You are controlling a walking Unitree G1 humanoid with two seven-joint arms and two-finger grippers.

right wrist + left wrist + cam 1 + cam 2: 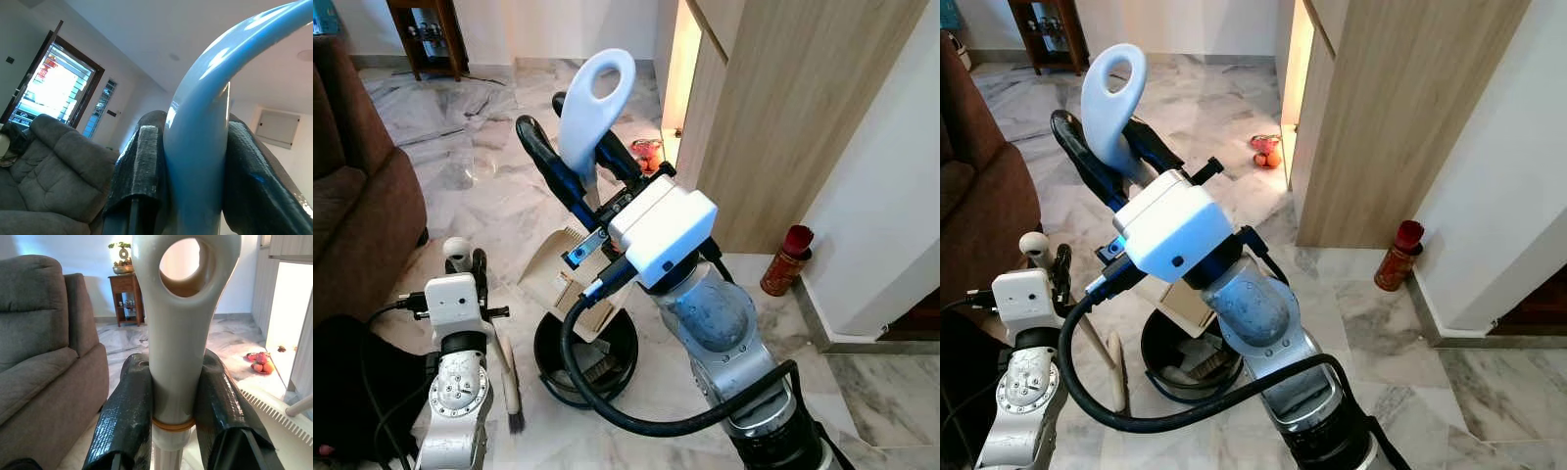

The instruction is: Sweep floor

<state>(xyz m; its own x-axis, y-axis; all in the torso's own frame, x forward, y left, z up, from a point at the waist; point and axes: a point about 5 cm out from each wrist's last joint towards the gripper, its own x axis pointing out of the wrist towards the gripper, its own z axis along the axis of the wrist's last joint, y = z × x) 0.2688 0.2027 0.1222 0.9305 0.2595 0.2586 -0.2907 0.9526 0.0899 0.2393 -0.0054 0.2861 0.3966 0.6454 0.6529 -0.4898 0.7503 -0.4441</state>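
A: Gripping the dustpan handle [595,110], the right gripper [570,157] sits raised in front of the robot; both black fingers [142,161] press flat against the pale blue looped handle, jaws narrowed onto it with no gap on either side.

B: Position of the dustpan itself?

A: The beige dustpan tray [560,274] hangs tilted below that handle, its lower edge over the black bin [553,364] standing on the marble floor [480,166]. Dark debris lies inside the bin. Whether tray and bin rim touch cannot be determined.

B: Left gripper status?

A: The left gripper [173,406] is clamped on the brush handle [178,333], a cream handle with a round hanging hole at its end and an orange ring just below the fingers. Jaws are narrow, one finger on each side of the handle. In the head views the brush [512,382] stands nearly upright beside the left arm, bristles down at the floor, just beside the bin.

B: Surroundings?

A: A brown sofa [357,206] is to the robot's left. A wooden panel wall [783,117] is to the right, with a red cylindrical container [785,259] standing at its base. A dark wooden side table [429,34] stands at the far wall. Small red and orange items [1267,152] lie on the floor near the lit doorway.
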